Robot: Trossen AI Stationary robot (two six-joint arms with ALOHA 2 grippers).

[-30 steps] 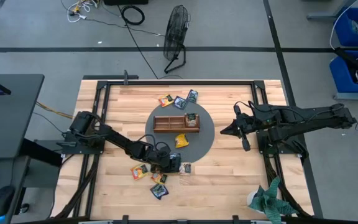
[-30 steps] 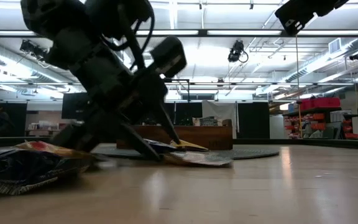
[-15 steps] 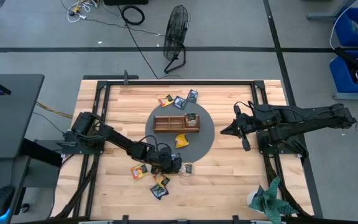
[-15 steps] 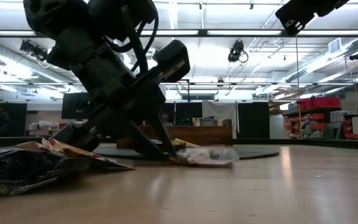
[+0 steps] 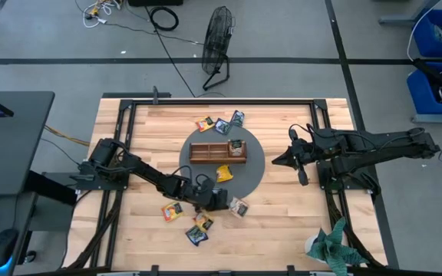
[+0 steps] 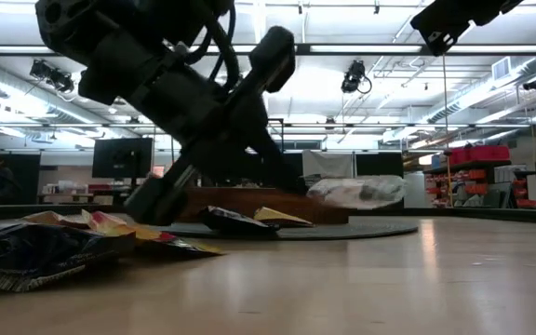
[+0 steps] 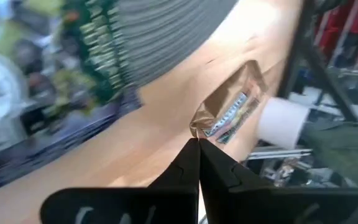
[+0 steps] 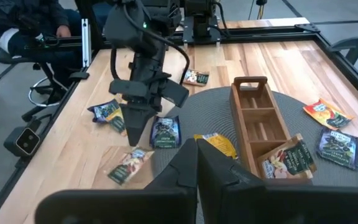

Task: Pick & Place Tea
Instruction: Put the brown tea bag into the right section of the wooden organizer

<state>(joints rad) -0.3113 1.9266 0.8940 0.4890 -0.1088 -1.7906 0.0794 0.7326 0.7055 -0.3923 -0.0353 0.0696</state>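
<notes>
Now lifted just off the wood near the round mat's (image 5: 255, 165) edge: pale tea sachet (image 5: 239, 206), corner pinched in left gripper (image 7: 199, 142); right gripper (image 5: 276, 162) clenched empty beside the mat.

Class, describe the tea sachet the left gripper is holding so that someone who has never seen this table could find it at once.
Start at the round grey mat in the middle of the wooden table, with the wooden tray on it. Just off the mat's near edge, the left gripper is shut on a pale sachet by its corner. Unlike the sachets lying nearby, it hangs clear of the table.
</notes>
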